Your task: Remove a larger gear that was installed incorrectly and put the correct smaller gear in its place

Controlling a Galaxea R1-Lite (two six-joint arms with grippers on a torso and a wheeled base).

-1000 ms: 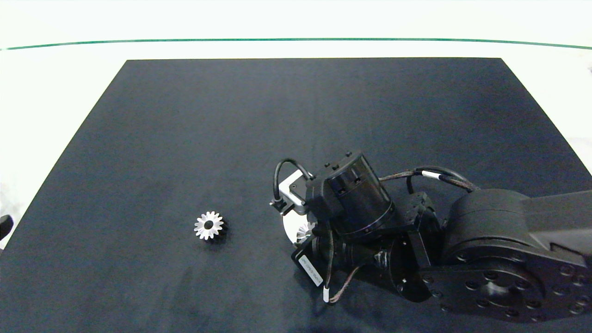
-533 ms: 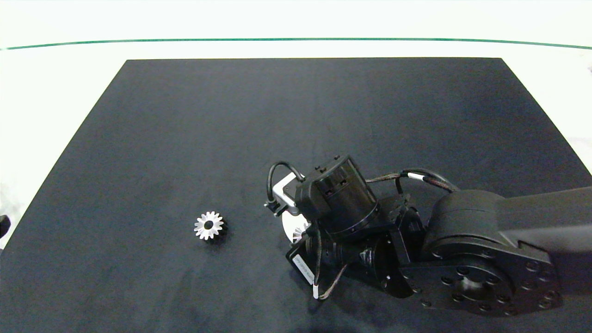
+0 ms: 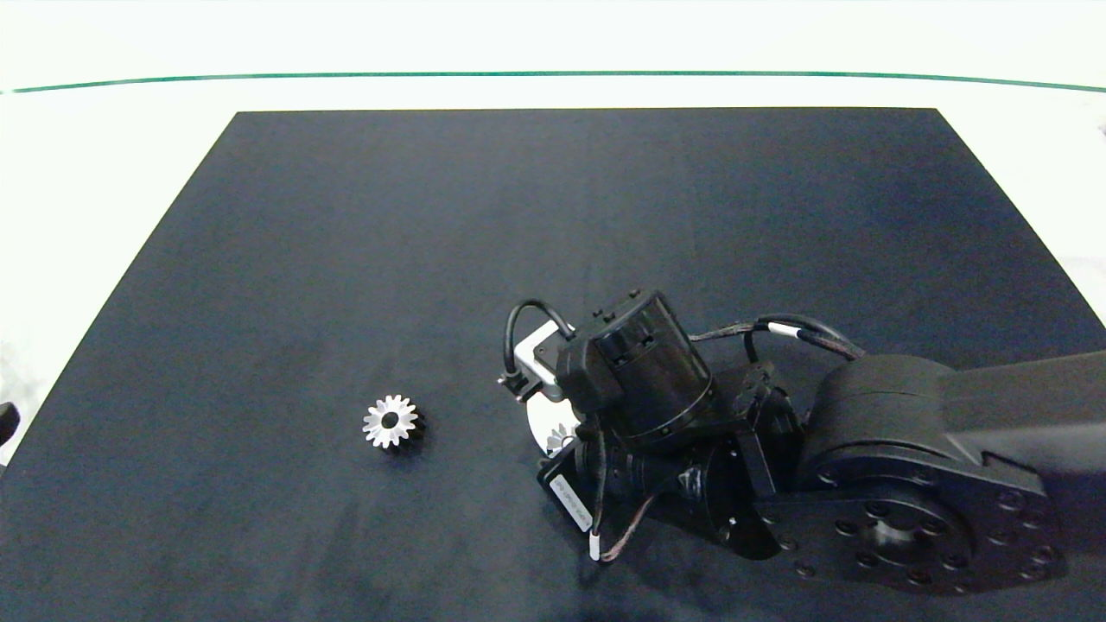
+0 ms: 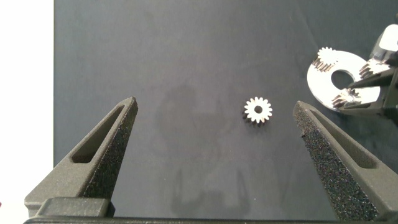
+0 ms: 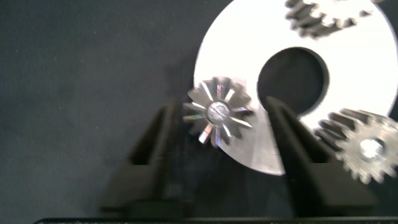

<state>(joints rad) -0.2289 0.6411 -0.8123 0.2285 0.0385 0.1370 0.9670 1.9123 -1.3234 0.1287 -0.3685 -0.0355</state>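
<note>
Right end effector (image 5: 219,134) spread astride the silver star-toothed smaller gear (image 5: 217,112) on the round silver plate (image 5: 249,146), lower centre-right; gear released, back away empty.

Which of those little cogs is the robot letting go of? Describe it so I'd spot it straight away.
Find the shiny round disc with a big centre hole, lying on the black mat under the right arm. The smaller gear sits at the disc's rim, between the open fingers of the right gripper. Its teeth are long and pointed like a star, unlike the short-toothed gears beside it.
</note>
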